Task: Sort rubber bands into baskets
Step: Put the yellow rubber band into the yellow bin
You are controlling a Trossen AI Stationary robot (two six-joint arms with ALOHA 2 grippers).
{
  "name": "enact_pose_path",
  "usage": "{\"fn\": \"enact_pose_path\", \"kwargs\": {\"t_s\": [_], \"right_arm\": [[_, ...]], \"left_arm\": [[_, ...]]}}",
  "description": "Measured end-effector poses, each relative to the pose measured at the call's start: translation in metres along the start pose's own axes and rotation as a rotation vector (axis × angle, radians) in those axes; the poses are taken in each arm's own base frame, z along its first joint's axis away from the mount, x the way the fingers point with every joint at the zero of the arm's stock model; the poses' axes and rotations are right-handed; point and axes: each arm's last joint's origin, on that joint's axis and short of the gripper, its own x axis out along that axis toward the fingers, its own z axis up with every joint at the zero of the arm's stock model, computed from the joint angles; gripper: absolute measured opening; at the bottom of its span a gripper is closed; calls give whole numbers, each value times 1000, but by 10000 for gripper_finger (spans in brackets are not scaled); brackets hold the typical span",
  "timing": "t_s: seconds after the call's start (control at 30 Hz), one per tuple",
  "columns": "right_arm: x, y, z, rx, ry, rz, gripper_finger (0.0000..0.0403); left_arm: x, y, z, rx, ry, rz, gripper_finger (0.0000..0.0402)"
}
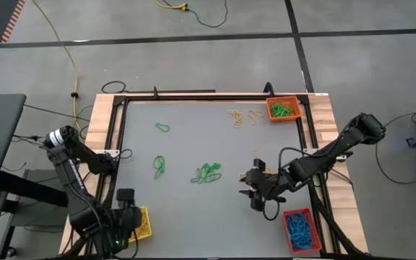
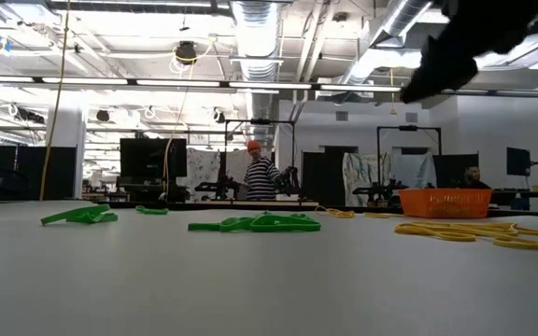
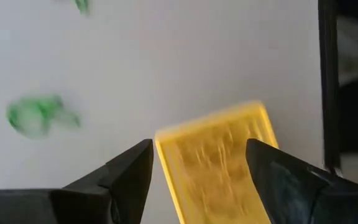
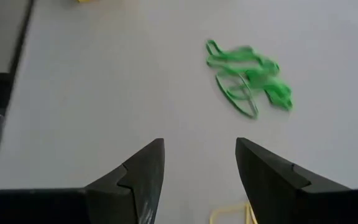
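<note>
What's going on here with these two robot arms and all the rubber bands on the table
Two arms are sorting rubber bands by colour. The left gripper hangs open over the yellow basket, nothing between its fingers. The right gripper, open and empty, faces a green cluster mid-table. The orange basket holds green bands, the red basket blue ones. More green bands and some yellow ones lie loose.

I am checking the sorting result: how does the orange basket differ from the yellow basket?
The orange basket stands at the table's far right corner and holds green bands; the yellow basket stands at the near left edge, under the open left claw, and holds yellow bands. Both are small, low-walled rectangular trays.
</note>
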Motion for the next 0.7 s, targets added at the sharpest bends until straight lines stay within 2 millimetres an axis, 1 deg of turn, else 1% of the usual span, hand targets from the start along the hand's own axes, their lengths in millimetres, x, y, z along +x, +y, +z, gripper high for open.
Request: {"fn": "enact_pose_path", "kwargs": {"t_s": [0.13, 0.23, 0.33, 0.53, 0.7], "right_arm": [[0, -5, -9, 45, 69, -63, 225], [5, -5, -21, 61, 85, -98, 225], [17, -6, -38, 72, 104, -125, 225], [44, -11, -70, 124, 118, -221, 225], [68, -12, -82, 145, 124, -256, 225]], "left_arm": [[2, 1, 11, 41, -152, 61, 245], [2, 4, 17, 58, -261, 132, 245], [2, 8, 23, 53, -347, 207, 245], [5, 16, 34, 4, -429, 286, 245], [7, 20, 44, -38, -491, 328, 245]]}}
